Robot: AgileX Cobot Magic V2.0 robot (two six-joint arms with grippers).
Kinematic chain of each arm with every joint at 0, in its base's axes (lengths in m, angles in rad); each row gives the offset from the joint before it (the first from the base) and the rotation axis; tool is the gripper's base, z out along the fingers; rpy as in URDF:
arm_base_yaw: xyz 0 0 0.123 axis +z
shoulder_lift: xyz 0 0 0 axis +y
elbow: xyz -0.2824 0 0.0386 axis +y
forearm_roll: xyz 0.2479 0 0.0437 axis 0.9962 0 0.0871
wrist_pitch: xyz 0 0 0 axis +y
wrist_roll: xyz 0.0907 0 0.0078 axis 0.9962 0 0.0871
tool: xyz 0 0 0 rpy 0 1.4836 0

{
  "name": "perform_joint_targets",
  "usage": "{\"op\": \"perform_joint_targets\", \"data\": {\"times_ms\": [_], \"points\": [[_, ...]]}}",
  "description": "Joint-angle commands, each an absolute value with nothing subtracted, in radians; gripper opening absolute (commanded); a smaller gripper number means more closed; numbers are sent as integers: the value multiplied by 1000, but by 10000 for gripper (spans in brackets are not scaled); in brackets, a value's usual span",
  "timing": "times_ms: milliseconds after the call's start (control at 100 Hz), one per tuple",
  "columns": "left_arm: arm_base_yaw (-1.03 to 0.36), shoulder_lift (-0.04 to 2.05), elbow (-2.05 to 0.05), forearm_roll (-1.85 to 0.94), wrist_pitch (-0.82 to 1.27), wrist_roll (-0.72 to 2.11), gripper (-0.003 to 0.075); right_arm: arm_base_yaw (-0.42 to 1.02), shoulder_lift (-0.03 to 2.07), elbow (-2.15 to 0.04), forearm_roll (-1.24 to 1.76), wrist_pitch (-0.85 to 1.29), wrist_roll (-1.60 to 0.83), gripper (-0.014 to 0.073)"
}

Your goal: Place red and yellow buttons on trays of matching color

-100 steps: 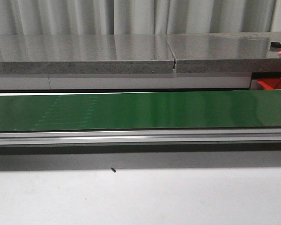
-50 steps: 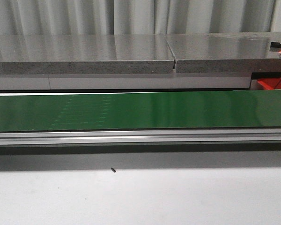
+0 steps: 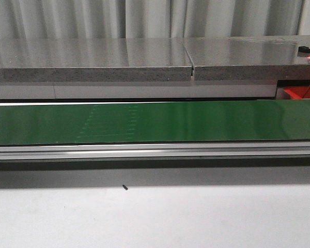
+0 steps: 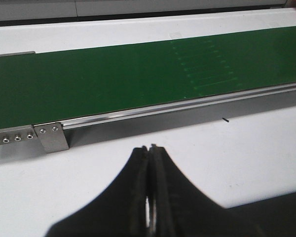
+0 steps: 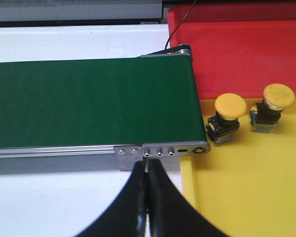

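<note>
Right wrist view shows two yellow buttons (image 5: 229, 118) on the yellow tray (image 5: 246, 197), red tray (image 5: 237, 49) cut off; both arms' fingers (image 5: 147, 170) (image 4: 150, 153) pressed together, empty.

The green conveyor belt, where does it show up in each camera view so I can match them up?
Front view: the green conveyor belt runs as a band across the full width, mid-frame.
Left wrist view: it fills the upper half, slanting, beyond the shut left tool.
Right wrist view: it spans the middle from the left edge and ends beside the yellow tray.
Shared landmark: the belt's silver side rail.
</note>
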State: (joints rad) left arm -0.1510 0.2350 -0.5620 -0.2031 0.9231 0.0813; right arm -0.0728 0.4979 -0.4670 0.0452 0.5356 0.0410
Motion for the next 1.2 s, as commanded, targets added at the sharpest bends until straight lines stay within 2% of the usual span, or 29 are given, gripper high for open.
{"op": "perform_joint_targets", "data": {"times_ms": [0, 240, 1190], "points": [[-161, 244, -589, -221, 851, 71, -20, -75, 438, -465, 26, 477, 43, -91], [-161, 244, -589, -221, 851, 71, -20, -78, 339, -415, 15, 482, 43, -91], [-161, 243, -589, -216, 853, 71, -20, -78, 339, -415, 16, 481, 43, -91]]}}
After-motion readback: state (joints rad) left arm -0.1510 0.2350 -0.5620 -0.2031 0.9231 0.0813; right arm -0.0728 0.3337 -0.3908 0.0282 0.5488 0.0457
